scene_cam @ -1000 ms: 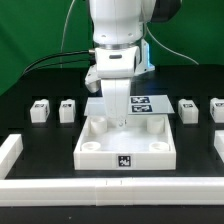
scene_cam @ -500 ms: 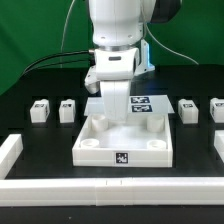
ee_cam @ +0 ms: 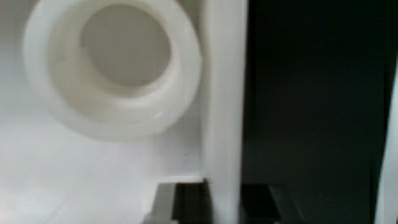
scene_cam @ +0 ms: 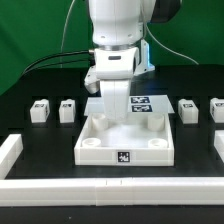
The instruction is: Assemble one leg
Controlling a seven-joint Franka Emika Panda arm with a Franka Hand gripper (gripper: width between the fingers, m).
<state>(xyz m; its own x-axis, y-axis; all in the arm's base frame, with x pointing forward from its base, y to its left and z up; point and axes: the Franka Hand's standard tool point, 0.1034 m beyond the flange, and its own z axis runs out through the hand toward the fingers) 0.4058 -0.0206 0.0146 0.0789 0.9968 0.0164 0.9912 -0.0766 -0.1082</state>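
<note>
Gripper (scene_cam: 113, 113) low on rear rim of panel (scene_cam: 150, 156). Wrist view: fingers (ee_cam: 178, 203) clamped on either side of that rim wall. Nearest leg (scene_cam: 67, 109) lies on its side on table (scene_cam: 30, 140), well apart from fingers, toward exterior view's left.

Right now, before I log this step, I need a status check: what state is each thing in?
claw: shut on the panel's rim.
panel: lying flat, visible sockets empty, gripped at the rim farthest from the exterior camera.
legs: all four loose beside the panel, none fitted.
</note>
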